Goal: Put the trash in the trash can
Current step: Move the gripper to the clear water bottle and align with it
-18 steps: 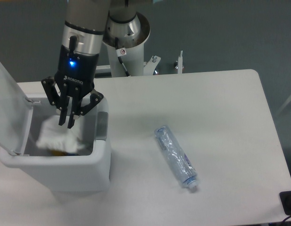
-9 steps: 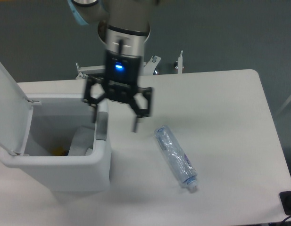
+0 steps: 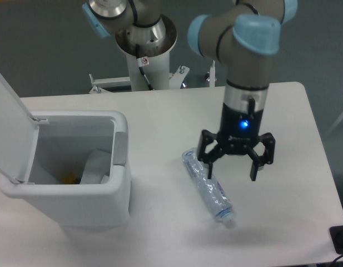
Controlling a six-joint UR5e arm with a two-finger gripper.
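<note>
Above the desk [image 3: 282,111], the end effector [image 3: 231,172] hangs released over the bottle [image 3: 209,188]; the bin [image 3: 71,197] stands well apart, lid [image 3: 10,125] raised.

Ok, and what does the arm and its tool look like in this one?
The arm has silver-grey tube segments with light blue caps at the joints. It rises from a white pedestal behind the table, with a black cable down the front. The tool is black, with white lettering too small to read, a glowing blue light, and two linkage-style black fingers.
</note>
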